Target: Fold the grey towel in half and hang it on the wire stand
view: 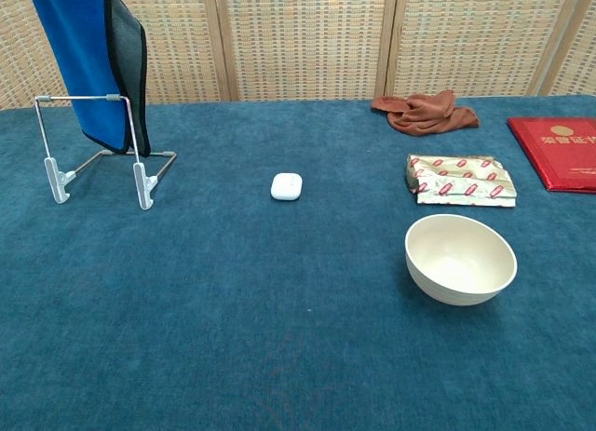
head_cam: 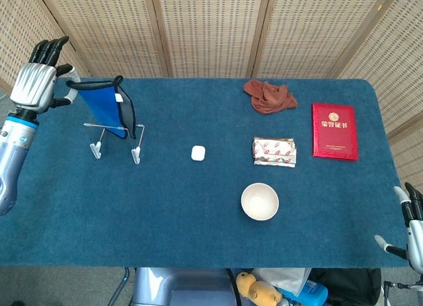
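The folded towel (head_cam: 103,106), blue on one face and dark grey on the other, hangs in the air from my left hand (head_cam: 34,79), which pinches its top edge at the table's far left. In the chest view the towel (view: 88,68) dangles over the wire stand (view: 95,154), its lower end behind the stand's top bar. The wire stand (head_cam: 117,139) stands bare on the blue table, just below and right of the hand. My right hand (head_cam: 412,232) shows at the lower right edge, off the table, fingers apart and holding nothing.
A small white case (head_cam: 197,153) lies right of the stand. Further right are a foil packet (head_cam: 274,151), a white bowl (head_cam: 259,201), a crumpled brown cloth (head_cam: 269,96) and a red booklet (head_cam: 334,131). Wicker screens (head_cam: 211,28) stand behind the table.
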